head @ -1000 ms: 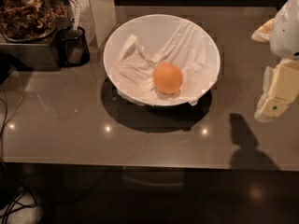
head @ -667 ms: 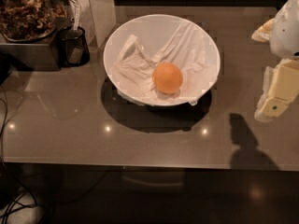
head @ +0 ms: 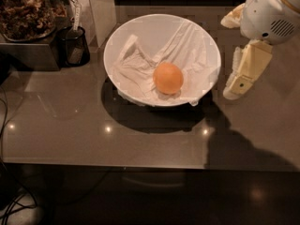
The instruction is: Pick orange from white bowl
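The orange [head: 168, 78] lies in the white bowl [head: 154, 27], right of its middle, on a crumpled white cloth [head: 136, 67]. The bowl stands on a glossy brown counter [head: 70, 121]. My gripper [head: 228, 57] hangs from the white arm [head: 269, 11] just outside the bowl's right rim, above the counter. It is open and empty, with one cream finger [head: 246, 71] pointing down and left and the other [head: 233, 18] higher up. The gripper does not touch the orange or the bowl.
A dark container of brown bits [head: 23, 11] stands at the back left. A black cup with a utensil [head: 73, 46] is next to it, and a pale upright box [head: 101, 8] behind. The counter's front edge [head: 140, 165] runs below the bowl. Cables [head: 16, 205] lie on the floor.
My gripper and arm have moved left, closer to the bowl's right rim. The orange and bowl have not moved.
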{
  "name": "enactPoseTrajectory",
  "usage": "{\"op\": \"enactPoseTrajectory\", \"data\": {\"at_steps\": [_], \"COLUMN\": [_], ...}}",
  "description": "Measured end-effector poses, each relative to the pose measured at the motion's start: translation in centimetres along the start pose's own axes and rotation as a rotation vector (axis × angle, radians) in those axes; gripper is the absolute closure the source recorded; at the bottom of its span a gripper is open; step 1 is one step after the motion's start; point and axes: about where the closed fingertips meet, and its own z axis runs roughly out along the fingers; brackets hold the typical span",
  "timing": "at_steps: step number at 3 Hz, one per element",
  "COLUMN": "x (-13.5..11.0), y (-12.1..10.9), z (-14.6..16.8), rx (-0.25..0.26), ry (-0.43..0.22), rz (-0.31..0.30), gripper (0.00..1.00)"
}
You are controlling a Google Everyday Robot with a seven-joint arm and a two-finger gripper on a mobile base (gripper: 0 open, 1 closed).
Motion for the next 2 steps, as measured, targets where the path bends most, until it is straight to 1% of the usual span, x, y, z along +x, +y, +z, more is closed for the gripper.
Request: {"op": "enactPoseTrajectory", "data": {"at_steps": [1, 2], "x": [-4.50, -4.80], "y": [-2.13, -2.37], "z": [2.33, 2.49], "rx": [-0.047, -0.049], "ry": [-0.114, -0.123], "rz": [-0.043, -0.044], "gripper": [0.00, 0.00]}}
